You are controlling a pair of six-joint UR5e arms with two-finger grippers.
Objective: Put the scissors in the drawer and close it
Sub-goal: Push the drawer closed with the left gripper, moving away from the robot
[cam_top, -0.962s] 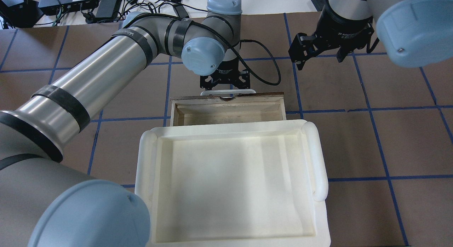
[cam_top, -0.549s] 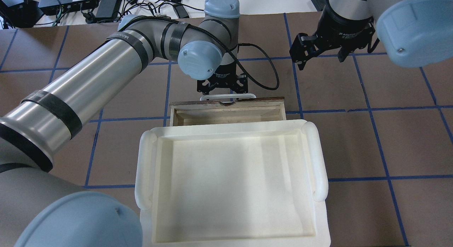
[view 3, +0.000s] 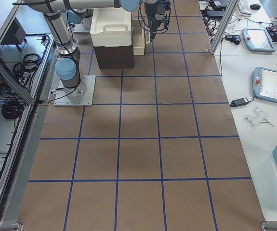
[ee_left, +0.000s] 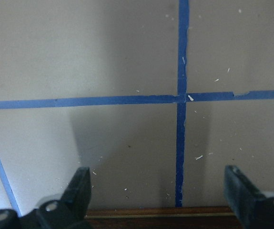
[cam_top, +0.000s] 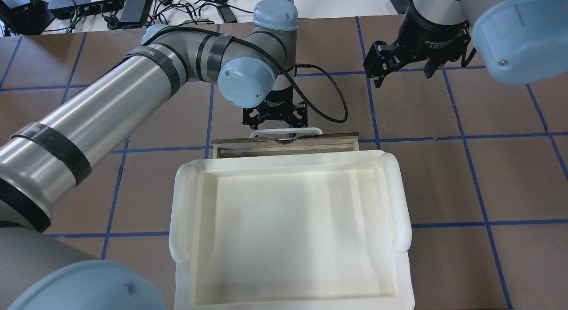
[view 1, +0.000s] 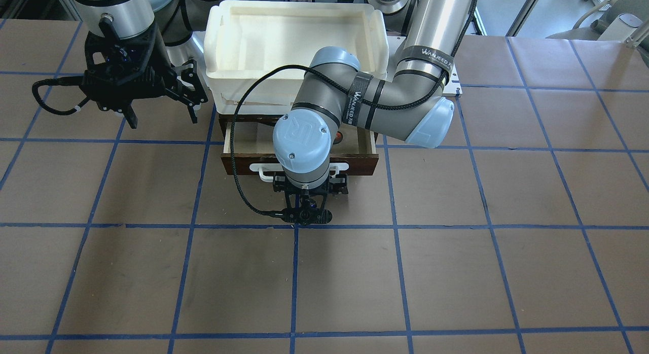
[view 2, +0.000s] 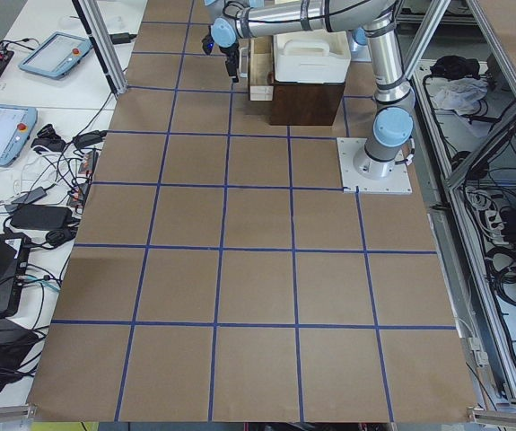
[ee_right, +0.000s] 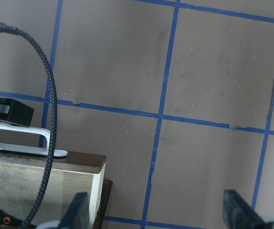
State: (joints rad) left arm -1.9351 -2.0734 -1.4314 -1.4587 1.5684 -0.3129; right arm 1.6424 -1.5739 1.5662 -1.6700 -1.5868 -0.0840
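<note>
The wooden drawer [view 1: 243,167] sticks partly out from under the white bin; its pale inside [cam_top: 284,146] shows as a narrow strip. Its white bar handle [cam_top: 266,133] faces away from me. Of the scissors only an orange-red spot [view 1: 338,137] shows inside the drawer; my left wrist hides the rest. My left gripper [cam_top: 275,119] is open and empty, right against the drawer front at the handle; in the left wrist view its gripper [ee_left: 158,176] spans the front's top edge. My right gripper [cam_top: 401,74] is open and empty, above the table off the drawer's right corner.
A large white plastic bin [cam_top: 182,212] sits on the dark cabinet [view 2: 307,103] that holds the drawer. A black cable [cam_top: 333,92] loops from my left wrist over the table. Brown table with blue tape lines lies all round.
My left gripper has moved towards me with the drawer front, and the drawer has slid further in under the bin. The right arm has not moved.
</note>
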